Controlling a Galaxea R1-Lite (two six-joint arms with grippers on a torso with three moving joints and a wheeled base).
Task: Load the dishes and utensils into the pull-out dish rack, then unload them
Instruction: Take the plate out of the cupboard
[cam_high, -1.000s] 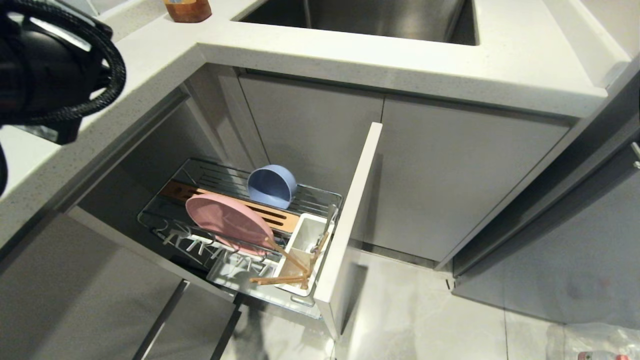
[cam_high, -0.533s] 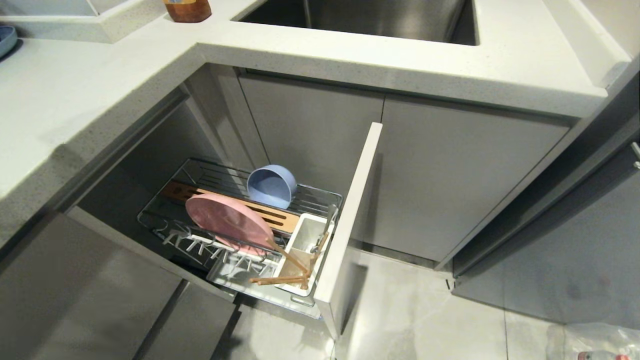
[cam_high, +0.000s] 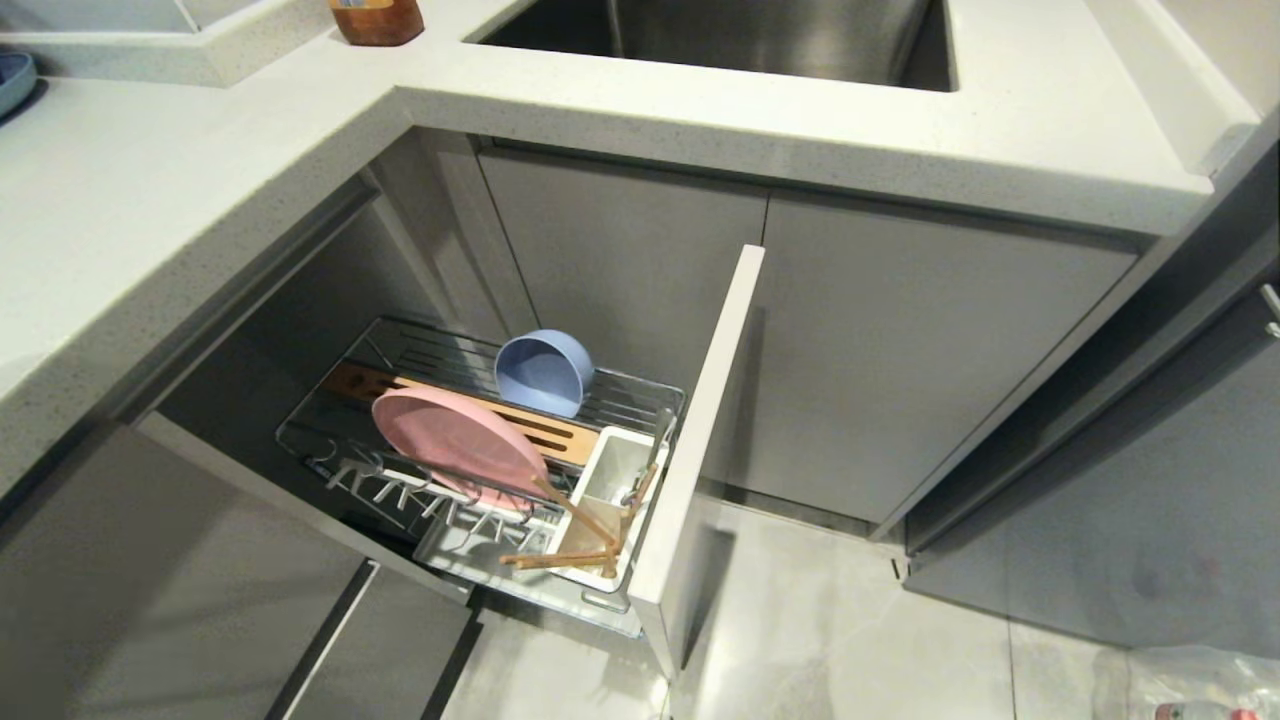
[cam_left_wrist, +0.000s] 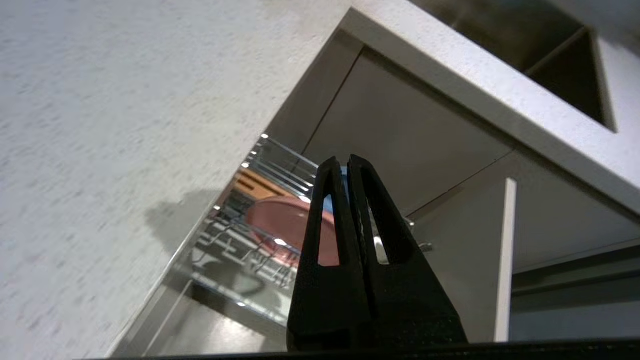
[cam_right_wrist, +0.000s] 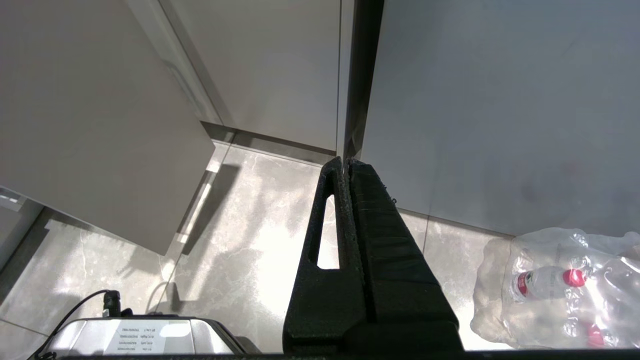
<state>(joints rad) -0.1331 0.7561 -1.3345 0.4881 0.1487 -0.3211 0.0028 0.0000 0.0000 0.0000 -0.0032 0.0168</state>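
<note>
You are seeing the pull-out dish rack (cam_high: 640, 400) standing open under the counter (cam_high: 150, 200). Inside it, one pale blue bowl (cam_high: 543, 372) is lying on its side behind one pink plate (cam_high: 458, 437), which is hiding part of the brown strip (cam_high: 540, 425). Two chopsticks (cam_high: 560, 560) and one spoon (cam_high: 655, 440) are poking out of the white caddy (cam_high: 605, 480); their lower ends are hidden. The left gripper (cam_left_wrist: 347, 161) is off to the side of the rack, fingers pressed together, holding nothing. The right gripper (cam_right_wrist: 346, 163), also pressed together, is pointing at the floor (cam_right_wrist: 240, 225). The bottle (cam_right_wrist: 545, 280) labels there are too small to read.

Spoon (cam_high: 655, 455) mostly hidden in caddy (cam_high: 610, 480)
</note>
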